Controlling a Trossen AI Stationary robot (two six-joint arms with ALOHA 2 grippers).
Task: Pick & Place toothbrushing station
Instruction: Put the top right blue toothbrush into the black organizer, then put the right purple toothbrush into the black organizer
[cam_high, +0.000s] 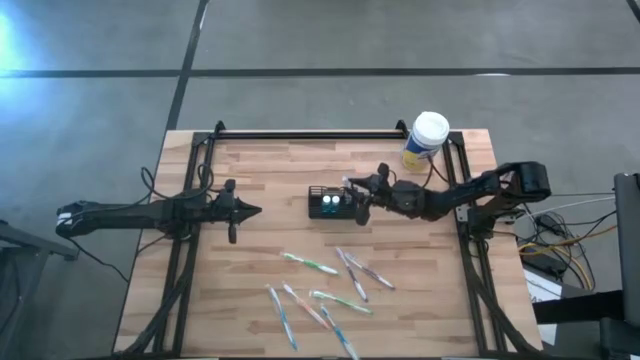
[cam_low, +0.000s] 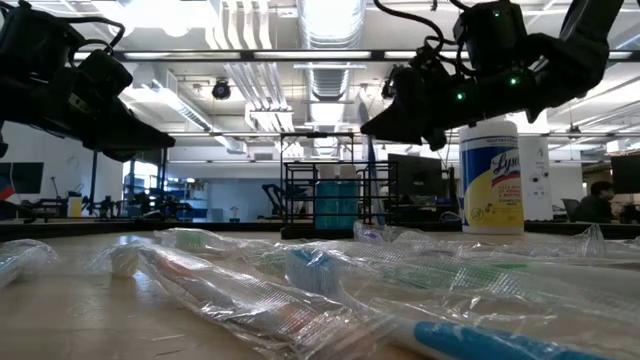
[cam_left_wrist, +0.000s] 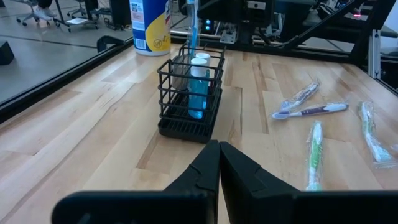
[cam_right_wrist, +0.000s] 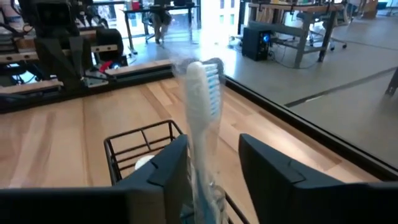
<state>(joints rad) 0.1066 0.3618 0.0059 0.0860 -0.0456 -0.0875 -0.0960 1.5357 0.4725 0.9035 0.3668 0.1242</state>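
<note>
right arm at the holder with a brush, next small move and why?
Probably draw the right pincer back to the right, clear of the brush. Its fingers stand apart on either side of the wrapped brush, which stands upright in the holder, so it looks released. The left pincer waits shut, facing the holder. More brushes lie on the table.

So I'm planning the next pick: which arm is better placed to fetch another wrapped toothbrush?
Probably the left: its gripper is shut and empty. The right gripper stands over the holder, jaws around a toothbrush.
</note>
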